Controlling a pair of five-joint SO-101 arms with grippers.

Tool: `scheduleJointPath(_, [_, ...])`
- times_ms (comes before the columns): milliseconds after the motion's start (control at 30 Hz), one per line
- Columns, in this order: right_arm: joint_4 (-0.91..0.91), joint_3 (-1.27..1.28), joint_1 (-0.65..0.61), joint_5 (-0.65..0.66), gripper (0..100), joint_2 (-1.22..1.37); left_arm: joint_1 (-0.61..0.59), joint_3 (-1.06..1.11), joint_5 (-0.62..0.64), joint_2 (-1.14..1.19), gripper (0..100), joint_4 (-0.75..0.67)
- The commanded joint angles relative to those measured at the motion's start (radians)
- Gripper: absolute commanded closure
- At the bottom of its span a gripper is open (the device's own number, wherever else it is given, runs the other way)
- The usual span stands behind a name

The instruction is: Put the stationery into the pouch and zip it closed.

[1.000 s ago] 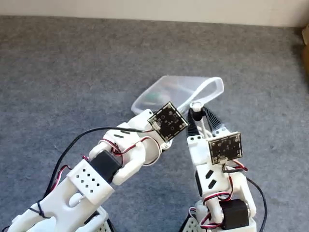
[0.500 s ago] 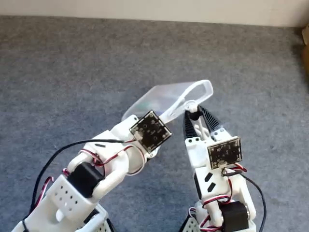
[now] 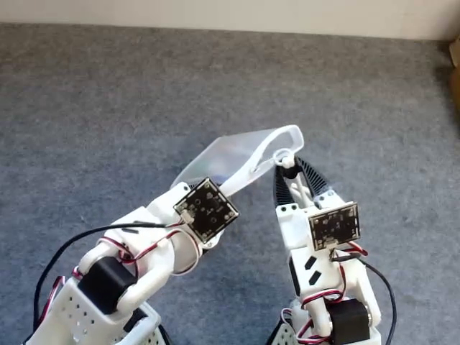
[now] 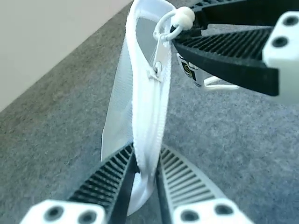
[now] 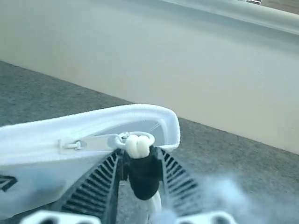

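Left fingers [image 4: 108,183] clamp the pouch [image 3: 237,154] end; right fingers [image 5: 88,196] pinch the zip pull [image 5: 137,145]. Pouch's long axis runs between them.

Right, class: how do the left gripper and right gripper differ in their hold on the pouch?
The left gripper clamps the pouch by its zip edge; the right gripper pinches only the zip pull. The left gripper holds one end, the right gripper the opposite end. Both are shut.

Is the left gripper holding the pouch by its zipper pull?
No, the left gripper clamps the pouch itself; the right gripper pinches the pull.
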Motion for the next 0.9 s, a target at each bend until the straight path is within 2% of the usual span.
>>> scheduleJointPath(0, [-0.005, -0.015, 0.021, -0.005, 99.3, -0.002, -0.030, -0.024, -0.009, -0.084, 100, 0.063])
scheduleJointPath(300, [-0.005, -0.015, 0.021, -0.005, 99.3, -0.002, -0.039, -0.024, -0.048, -0.193, 100, 0.157])
scheduleJointPath(533, [-0.005, -0.015, 0.021, -0.005, 99.3, -0.002, -0.148, -0.022, -0.058, -0.289, 100, 0.221])
scheduleJointPath(733, [-0.005, -0.015, 0.021, -0.005, 99.3, -0.002, -0.159, -0.024, -0.101, -0.412, 100, 0.310])
scheduleJointPath(867, [-0.005, -0.015, 0.021, -0.005, 99.3, -0.002, -0.249, -0.024, -0.144, -0.464, 100, 0.327])
